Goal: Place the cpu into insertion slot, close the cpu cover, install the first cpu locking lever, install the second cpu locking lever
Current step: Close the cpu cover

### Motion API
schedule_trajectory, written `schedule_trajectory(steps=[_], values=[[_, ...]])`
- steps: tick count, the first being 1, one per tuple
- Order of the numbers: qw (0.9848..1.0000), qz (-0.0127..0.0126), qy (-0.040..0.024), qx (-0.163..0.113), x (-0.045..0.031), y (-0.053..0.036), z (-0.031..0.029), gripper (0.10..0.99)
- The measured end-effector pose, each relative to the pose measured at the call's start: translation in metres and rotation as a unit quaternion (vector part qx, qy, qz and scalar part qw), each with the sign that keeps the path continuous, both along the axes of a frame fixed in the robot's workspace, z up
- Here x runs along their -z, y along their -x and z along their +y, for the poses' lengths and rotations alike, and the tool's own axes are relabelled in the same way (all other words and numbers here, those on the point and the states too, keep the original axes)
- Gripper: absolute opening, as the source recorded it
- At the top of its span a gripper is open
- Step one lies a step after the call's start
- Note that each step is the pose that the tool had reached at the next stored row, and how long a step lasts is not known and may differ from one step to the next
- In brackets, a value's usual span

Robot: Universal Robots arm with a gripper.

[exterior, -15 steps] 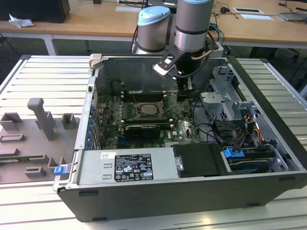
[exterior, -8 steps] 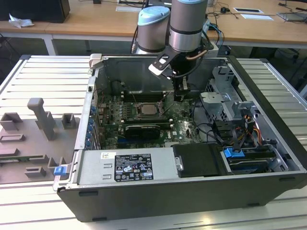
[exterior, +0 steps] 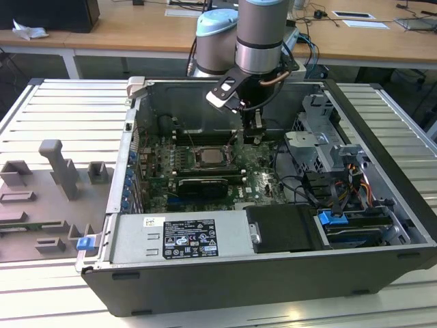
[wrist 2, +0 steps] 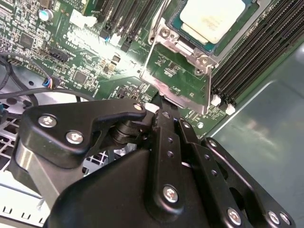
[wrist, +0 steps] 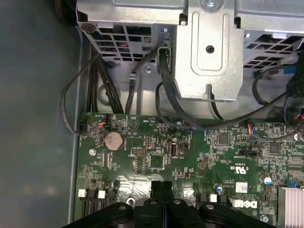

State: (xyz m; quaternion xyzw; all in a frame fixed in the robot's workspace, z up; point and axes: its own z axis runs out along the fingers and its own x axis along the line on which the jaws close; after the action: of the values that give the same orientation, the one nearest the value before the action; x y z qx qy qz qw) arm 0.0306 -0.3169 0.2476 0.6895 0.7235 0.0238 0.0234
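Our hand (wrist: 161, 186) is closed on nothing, tips at the flipped-open cpu cover (wrist 2: 176, 93); in the exterior view we see the seated cpu (exterior: 208, 157) at eight o'clock from it.

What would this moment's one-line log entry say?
cpu: in insertion slot | cpu cover: beside cpu, not over it | pincer: shut, tips at cover edge

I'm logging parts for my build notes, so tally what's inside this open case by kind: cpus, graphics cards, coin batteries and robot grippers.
cpu: 1
graphics card: 1
coin battery: 1
gripper: 1
Total: 4
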Motion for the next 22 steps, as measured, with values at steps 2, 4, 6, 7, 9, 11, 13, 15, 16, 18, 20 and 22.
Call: schedule_trajectory(steps=[2, 4, 6, 7, 9, 11, 13, 15, 16, 18, 20, 22], values=[[1.0, 0.0, 0.0, 0.0, 0.0001, 0.0009, 0.0, 0.106], [1.0, 0.0, 0.0, 0.0, 0.0001, 0.0019, 0.0, 0.106], [1.0, 0.0, 0.0, 0.0, 0.0002, 0.0032, 0.0, 0.106], [1.0, 0.0, 0.0, 0.0, 0.0002, 0.0041, 0.0, 0.106], [1.0, 0.0, 0.0, 0.0, 0.0003, 0.0054, 0.0, 0.106], [1.0, 0.0, 0.0, 0.0, 0.0003, 0.0069, 0.0, 0.106], [1.0, 0.0, 0.0, 0.0, 0.0003, 0.0083, 0.0, 0.106], [1.0, 0.0, 0.0, 0.0, 0.0004, 0.01, 0.0, 0.106], [1.0, 0.0, 0.0, 0.0, 0.0004, 0.0108, 0.0, 0.106], [1.0, 0.0, 0.0, 0.0, 0.0005, 0.0119, 0.0, 0.106], [1.0, 0.0, 0.0, 0.0, 0.0006, 0.0135, 0.0, 0.106], [1.0, 0.0, 0.0, 0.0, 0.0006, 0.0147, 0.0, 0.106]])
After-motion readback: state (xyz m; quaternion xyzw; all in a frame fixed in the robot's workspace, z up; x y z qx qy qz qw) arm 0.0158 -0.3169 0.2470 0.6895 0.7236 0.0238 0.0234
